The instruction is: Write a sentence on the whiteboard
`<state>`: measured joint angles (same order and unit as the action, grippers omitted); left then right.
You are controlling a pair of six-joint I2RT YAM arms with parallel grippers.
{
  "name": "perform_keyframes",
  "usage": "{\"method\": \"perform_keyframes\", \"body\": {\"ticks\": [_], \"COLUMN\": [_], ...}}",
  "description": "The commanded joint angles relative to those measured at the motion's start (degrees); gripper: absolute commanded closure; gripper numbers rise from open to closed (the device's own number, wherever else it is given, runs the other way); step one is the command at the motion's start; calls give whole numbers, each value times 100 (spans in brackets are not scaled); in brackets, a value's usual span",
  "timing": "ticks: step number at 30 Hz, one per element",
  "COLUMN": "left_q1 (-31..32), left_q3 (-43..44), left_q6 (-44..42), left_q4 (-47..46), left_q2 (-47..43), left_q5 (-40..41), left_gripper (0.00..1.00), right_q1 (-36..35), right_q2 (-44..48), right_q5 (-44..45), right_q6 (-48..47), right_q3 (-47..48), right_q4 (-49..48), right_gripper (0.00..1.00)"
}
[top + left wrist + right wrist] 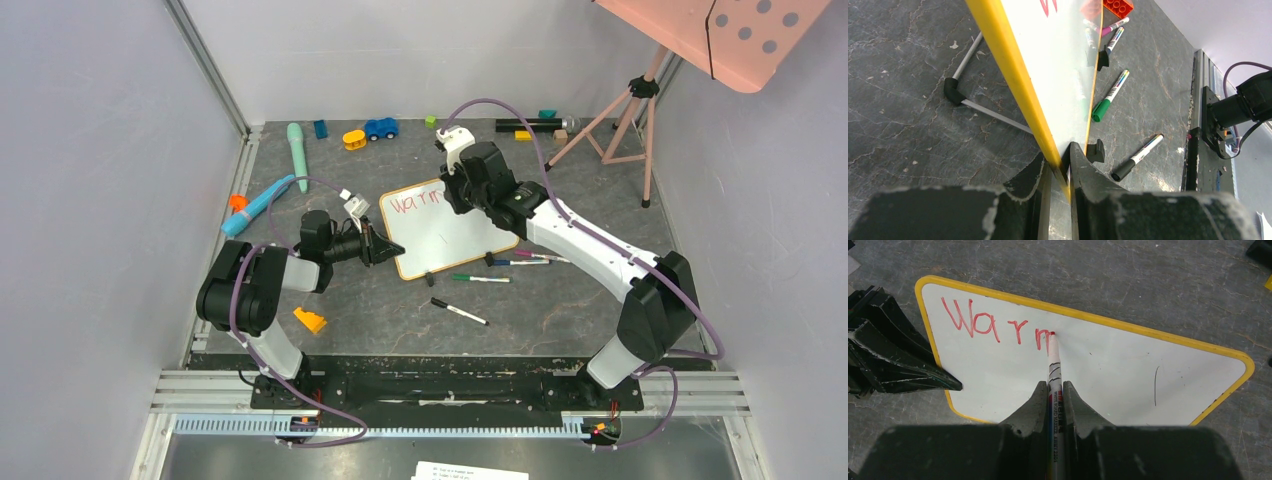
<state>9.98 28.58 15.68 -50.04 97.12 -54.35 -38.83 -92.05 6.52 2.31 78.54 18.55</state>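
Whiteboard: the whiteboard [432, 236] sits mid-table between the arms.
Sentence: the sentence [993, 322] reads only "Warm", at the far left of the board.
Left gripper: the left gripper [1059, 157] is clamped on the board's left edge.
Right gripper: the right gripper [1052, 387] pinches a red marker [1054, 365], its tip touching the last letter.
Around: a green-capped marker [480, 278] and a black-capped marker [459, 311] lie just near of the board; an orange block [310, 320] lies near left.
In the way: seen from above, the right wrist hides the board's far right corner.
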Motion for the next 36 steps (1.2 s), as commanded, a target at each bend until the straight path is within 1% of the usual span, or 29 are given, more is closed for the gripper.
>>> {"method": "perform_keyframes", "body": {"ticks": [1,13,19,25,32,36], "left_q1": [-31,-31,-31,-30,-31,-31], "left_q3": [86,78,76,74,86,86], "left_q6": [-329,-321,-313,-303,-303,-303], "left_q4": [-50,-58,-60,-63,-50,-50], "left_q2": [14,6,13,10,19,10], "left_q5": [366,381,371,372,373,381], "left_gripper": [92,92,92,92,92,92], "right_q1": [100,97,96,105,134,198], "right_q2": [-52,290,309,543,929,896], "right_q5": [272,156,146,-101,-268,-222], "right_q6": [-104,-45,2,-4,-13,-23], "right_q3": [93,-623,-540,-377,-573,-596], "right_q4": [-92,-143,-141,-194,-356,-364], "right_gripper": [100,100,100,100,100,100]}}
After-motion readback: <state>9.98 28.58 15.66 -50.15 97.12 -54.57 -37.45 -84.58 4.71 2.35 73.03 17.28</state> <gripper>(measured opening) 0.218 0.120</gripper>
